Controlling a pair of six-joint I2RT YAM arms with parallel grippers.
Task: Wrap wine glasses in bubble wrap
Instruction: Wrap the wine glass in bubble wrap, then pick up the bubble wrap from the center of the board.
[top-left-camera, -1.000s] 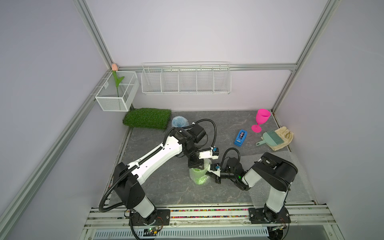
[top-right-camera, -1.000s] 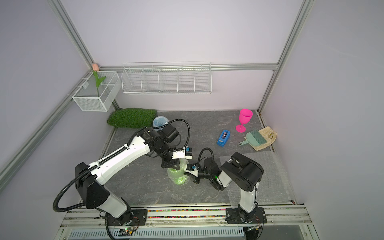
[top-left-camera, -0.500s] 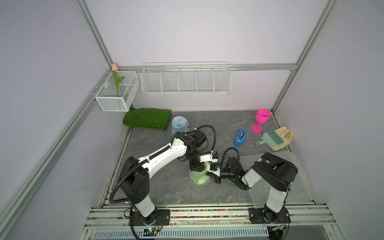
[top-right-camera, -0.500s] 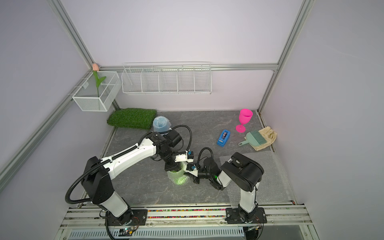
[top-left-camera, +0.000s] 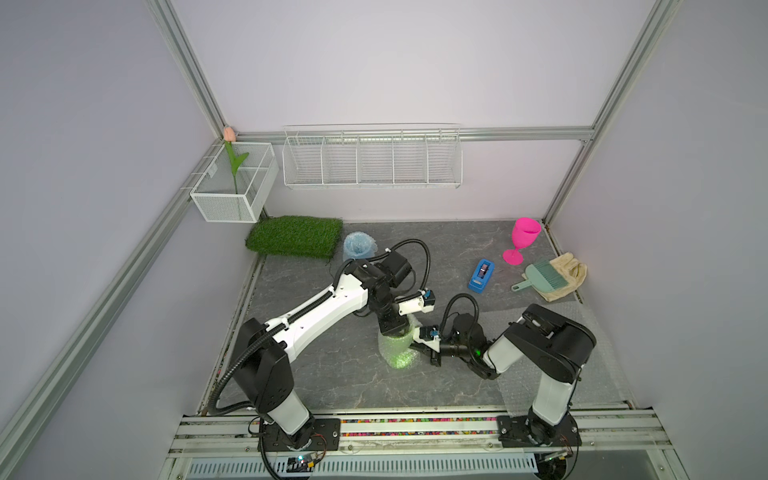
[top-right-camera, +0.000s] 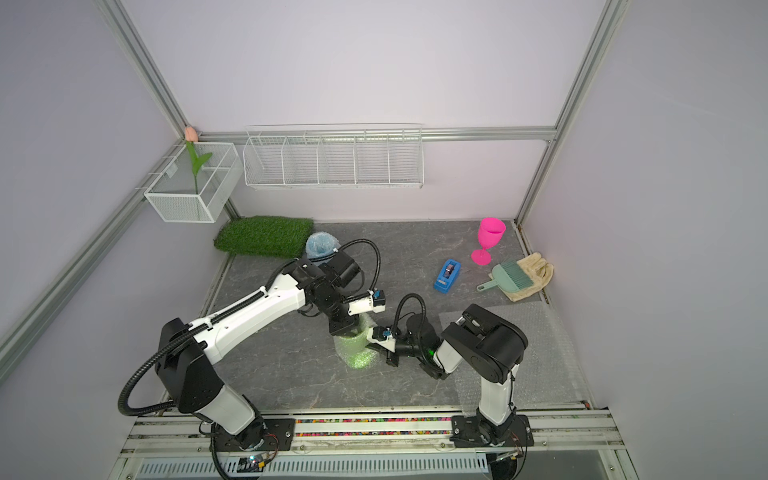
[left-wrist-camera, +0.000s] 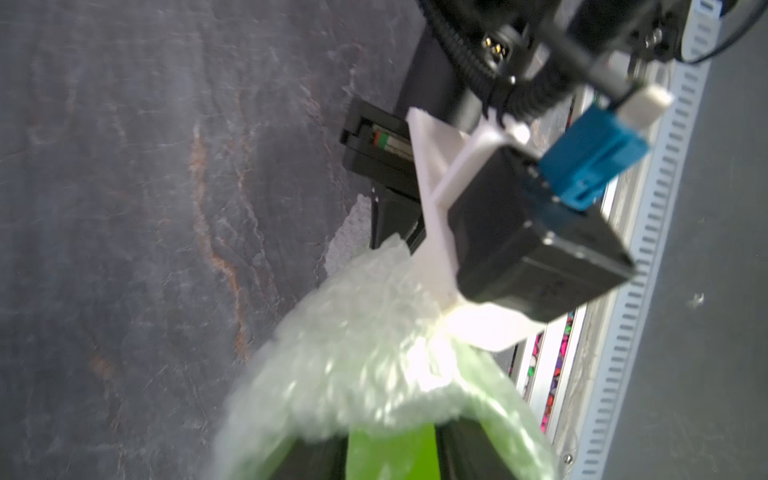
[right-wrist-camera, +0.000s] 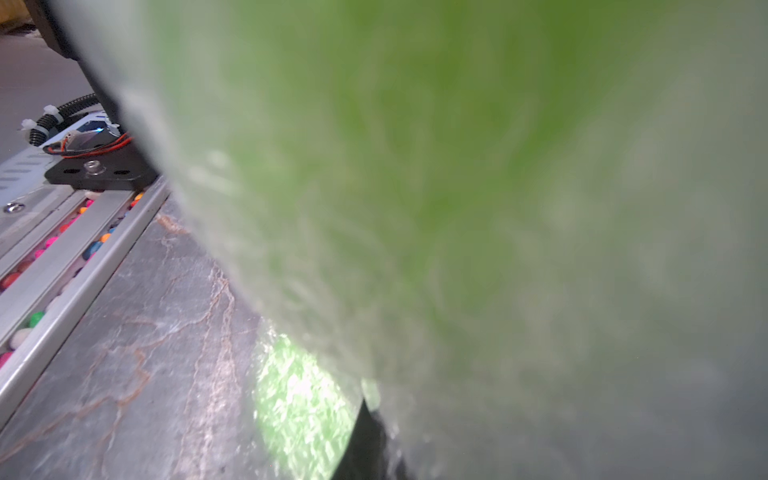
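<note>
Left arm (top-left-camera: 328, 305) shifted slightly; wrapped goblets (top-left-camera: 397, 351) (top-left-camera: 358, 245) two, bare pink goblet (top-left-camera: 524, 237) one.

From here I see a matt, veined, stone-look grey desk (top-left-camera: 332, 374). Crinkly clear plastic bubble wrap (left-wrist-camera: 353, 353) glints over the lime green plastic goblet (left-wrist-camera: 390, 455). Far right stands a glossy hot pink plastic goblet (top-left-camera: 524, 237), near a fuzzy beige cloth glove (top-left-camera: 571, 274).

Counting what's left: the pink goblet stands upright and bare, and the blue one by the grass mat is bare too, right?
No. Both top views show the blue goblet by the grass mat already covered in bubble wrap. The pink goblet does stand upright and bare.
</note>
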